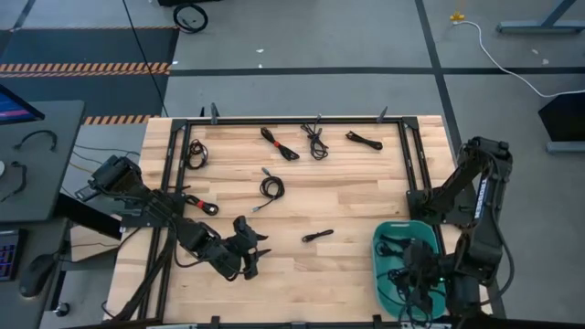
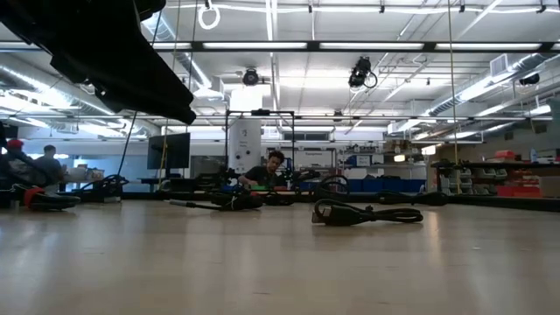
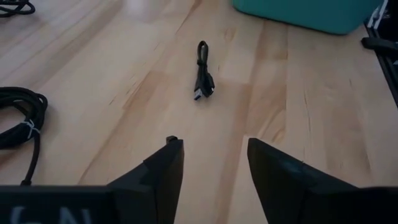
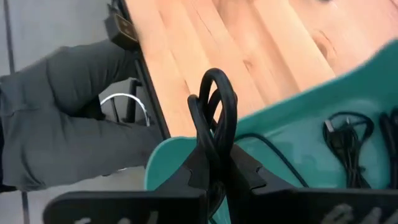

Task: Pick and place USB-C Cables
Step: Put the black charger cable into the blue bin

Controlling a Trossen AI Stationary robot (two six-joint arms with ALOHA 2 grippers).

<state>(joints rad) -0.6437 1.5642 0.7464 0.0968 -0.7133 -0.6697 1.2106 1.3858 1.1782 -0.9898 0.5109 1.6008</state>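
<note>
Several black USB-C cables lie on the wooden table: coils near the far edge (image 1: 279, 143), (image 1: 315, 142), (image 1: 364, 139), (image 1: 196, 151), one coil mid-table (image 1: 271, 187), one with a red tie (image 1: 203, 205), and a short folded one (image 1: 317, 236) (image 3: 202, 71). My left gripper (image 1: 254, 254) (image 3: 211, 162) is open and hovers well above the table, pointing at the short folded cable, a little short of it. My right gripper (image 1: 416, 285) (image 4: 216, 163) is over the teal bin (image 1: 382, 239) and shut on a black cable. More cables lie in the bin (image 4: 348, 143). My right gripper pinches a folded black cable between its two fingers. The looped fold (image 4: 216, 102) sticks out past the fingertips. The gripper stands over the teal bin's rim (image 4: 180, 146), and the cable is lifted clear there. The fingers hide the rest of the cable.
The teal bin sits at the table's near right corner. A black frame rail (image 1: 411, 155) runs around the table top. A coiled cable (image 3: 18, 118) lies beside my left gripper. Something in grey cloth (image 4: 62, 112) shows just off the table edge by the bin. People sit in the room beyond (image 2: 271, 171).
</note>
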